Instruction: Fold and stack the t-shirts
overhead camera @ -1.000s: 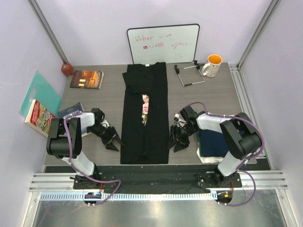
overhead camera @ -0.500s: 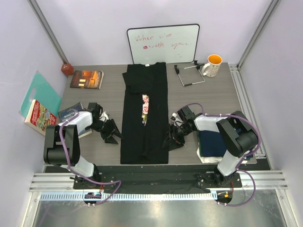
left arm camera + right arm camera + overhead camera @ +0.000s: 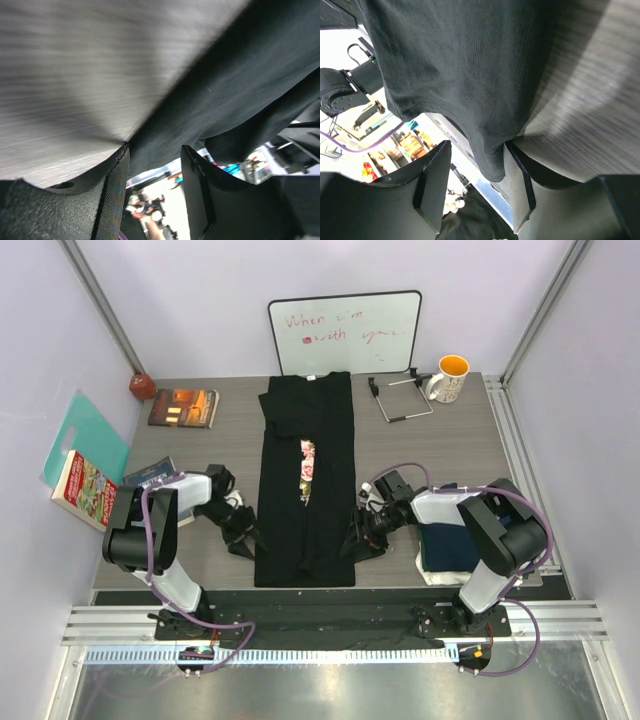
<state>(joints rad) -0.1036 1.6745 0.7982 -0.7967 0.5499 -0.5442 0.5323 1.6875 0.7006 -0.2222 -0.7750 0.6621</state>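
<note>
The black t-shirt (image 3: pixel 325 440) lies as a long narrow strip down the middle of the table, a slit of floral print showing at its centre. My left gripper (image 3: pixel 243 539) is at its near left edge, low on the table. In the left wrist view the jaws stand open (image 3: pixel 155 187) with the shirt's hem (image 3: pixel 165 150) at the fingertips. My right gripper (image 3: pixel 356 542) is at the near right edge, open (image 3: pixel 472 192), with the shirt's corner (image 3: pixel 492 165) hanging between its fingers, close to one pad. A folded navy t-shirt (image 3: pixel 450 538) rests on a white one (image 3: pixel 432 576) at the right.
A whiteboard (image 3: pixel 345 332) leans on the back wall, with a wire stand (image 3: pixel 400 398) and an orange-lined mug (image 3: pixel 448 378) beside it. Books (image 3: pixel 184 407) (image 3: pixel 82 488) and a teal board (image 3: pixel 80 435) lie at the left, and a red object (image 3: pixel 141 386) sits in the back left corner.
Both grippers are at the black shirt's near side edges, the right one sliding left and the left one hardly moving. The shirt itself lies as before.
</note>
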